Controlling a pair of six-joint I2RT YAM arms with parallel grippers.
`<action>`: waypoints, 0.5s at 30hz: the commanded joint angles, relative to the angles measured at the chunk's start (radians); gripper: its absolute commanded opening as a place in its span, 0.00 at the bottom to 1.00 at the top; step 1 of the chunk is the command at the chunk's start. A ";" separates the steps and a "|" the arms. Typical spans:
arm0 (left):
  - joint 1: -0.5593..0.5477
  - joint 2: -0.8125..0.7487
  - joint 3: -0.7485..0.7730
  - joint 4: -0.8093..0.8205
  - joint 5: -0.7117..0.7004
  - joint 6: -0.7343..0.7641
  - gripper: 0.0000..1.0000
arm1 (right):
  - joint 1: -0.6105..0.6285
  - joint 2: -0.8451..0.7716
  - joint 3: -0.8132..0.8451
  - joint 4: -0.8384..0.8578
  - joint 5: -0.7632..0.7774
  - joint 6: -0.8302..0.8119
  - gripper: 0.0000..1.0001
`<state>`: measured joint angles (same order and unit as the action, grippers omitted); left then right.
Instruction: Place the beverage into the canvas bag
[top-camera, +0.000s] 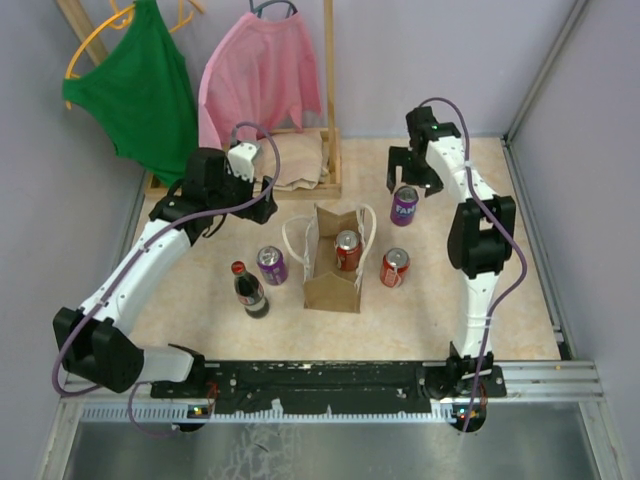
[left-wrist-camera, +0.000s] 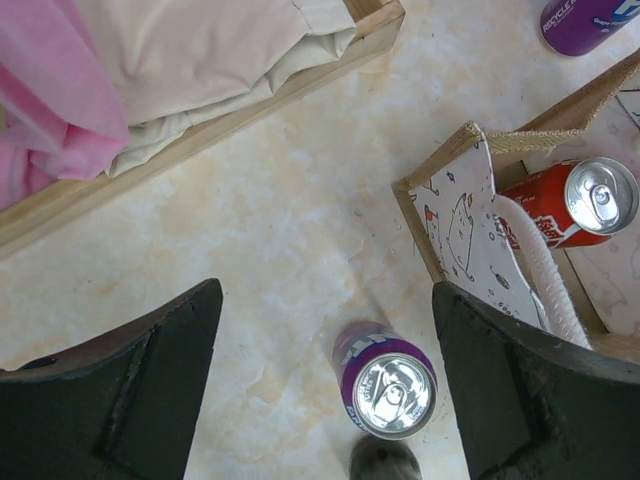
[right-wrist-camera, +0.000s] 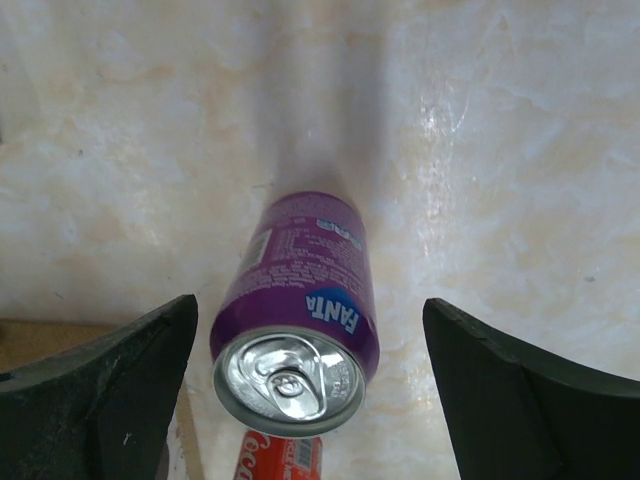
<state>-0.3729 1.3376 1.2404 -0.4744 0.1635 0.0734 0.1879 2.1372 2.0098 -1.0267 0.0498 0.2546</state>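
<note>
Canvas bag (top-camera: 333, 285): tan-brown, rectangular, upright mid-worktop (top-camera: 505, 300), 2 white rope loop handles (left-wrist-camera: 540, 265). Contents: 1 red soda can (top-camera: 347, 250) standing inside, silver top up. Top cam shows the plain inside. Left wrist cam adds the outer side (left-wrist-camera: 458, 215), white w/ small cartoon print, a woven rim edge, and shows the rope is thick and braided.

Beverages outside the bag, all upright:
- purple Fanta can (top-camera: 404, 205), behind-right of the bag, apart from it. Right jaws sit over it, wide apart, one each side. Right wrist cam shows a clear gap both sides, no contact. "FANTA" label is readable there, partly from top cam too.
- 2nd purple can (top-camera: 272, 265), near the bag's left side.
- 2nd red can (top-camera: 395, 267), just right of the bag.
- dark cola bottle w/ red cap (top-camera: 249, 290), front-left of the 2nd purple can.

Right wrist cam also catches a strip of red can at the bottom edge; can't tell which one.

Left jaws: wide apart, nothing gripped, up over the worktop behind-left of the bag. Left wrist cam looks down on the 2nd purple can and the bag corner.

Worktop is glossy beige, marbled. At the back is a low wooden frame (top-camera: 335, 170) holding a folded beige cloth (top-camera: 300, 165). A pink garment (top-camera: 265, 75) and a green top (top-camera: 140, 85) hang above it.
</note>
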 joint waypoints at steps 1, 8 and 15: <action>0.011 -0.029 -0.022 0.003 0.026 -0.015 0.91 | 0.010 -0.035 -0.034 -0.036 0.039 -0.031 0.94; 0.012 -0.017 -0.026 0.005 0.050 -0.020 0.91 | 0.013 -0.059 -0.087 -0.021 0.012 -0.027 0.92; 0.012 -0.008 -0.023 0.003 0.062 -0.020 0.90 | 0.015 -0.064 -0.093 -0.018 0.030 -0.028 0.66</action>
<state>-0.3637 1.3277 1.2247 -0.4747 0.2016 0.0628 0.1947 2.1307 1.9171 -1.0389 0.0582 0.2428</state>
